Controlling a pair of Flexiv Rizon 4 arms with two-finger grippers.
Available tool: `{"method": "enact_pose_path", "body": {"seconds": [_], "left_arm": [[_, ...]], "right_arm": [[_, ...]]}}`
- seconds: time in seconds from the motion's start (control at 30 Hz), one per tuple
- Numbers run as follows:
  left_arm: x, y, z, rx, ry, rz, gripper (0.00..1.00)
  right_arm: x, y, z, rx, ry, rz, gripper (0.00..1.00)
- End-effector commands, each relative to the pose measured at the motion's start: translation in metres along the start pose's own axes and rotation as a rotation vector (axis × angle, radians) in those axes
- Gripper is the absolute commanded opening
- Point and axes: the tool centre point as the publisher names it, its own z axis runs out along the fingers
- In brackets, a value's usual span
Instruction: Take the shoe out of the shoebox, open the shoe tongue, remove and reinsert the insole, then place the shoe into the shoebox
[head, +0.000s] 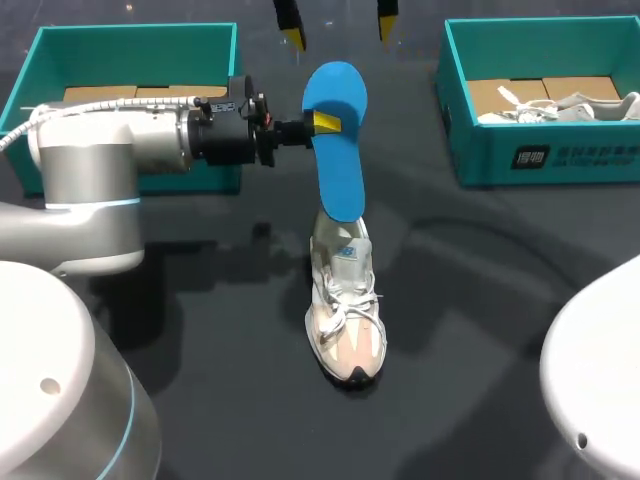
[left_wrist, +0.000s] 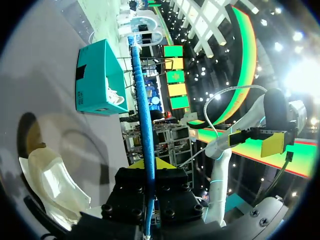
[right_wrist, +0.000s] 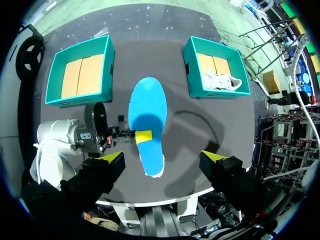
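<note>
**A:** Why is the blue insole (head: 335, 150) held upright over the shoe (head: 345, 310)?

**B:** Probably to line its lower end up with the shoe's opening. The left gripper (head: 322, 122), above the shoe, is clamped on its edge.

**A:** And the right gripper (right_wrist: 162, 160)?

**B:** It's high over the shoe, fingers apart, empty. In its view the insole hides most of the shoe. The left wrist view shows the insole edge-on, pinched from both sides.

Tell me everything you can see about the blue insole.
The blue insole is a thin, smooth, foam-like sheet in a foot outline, wider at one end. It is up in the air, its narrower end over the shoe opening. The left gripper holds one side edge, jaws shut on it. Whether it touches the shoe is unclear.
</note>
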Motion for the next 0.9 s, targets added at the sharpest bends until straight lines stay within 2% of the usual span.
{"method": "enact_pose_path", "body": {"seconds": [0.03, 0.4, 0.9], "left_arm": [[0.001, 0.001, 0.000, 0.002, -0.002, 0.000, 0.00], [0.001, 0.001, 0.000, 0.002, -0.002, 0.000, 0.00], [0.001, 0.001, 0.000, 0.002, -0.002, 0.000, 0.00]], "right_arm": [[-0.026, -0.005, 0.010, -0.007, 0.187, 0.012, 1.00], [-0.063, -0.002, 0.023, 0.041, 0.379, 0.050, 1.00], [-0.101, 0.005, 0.043, 0.046, 0.694, 0.029, 1.00]]}}
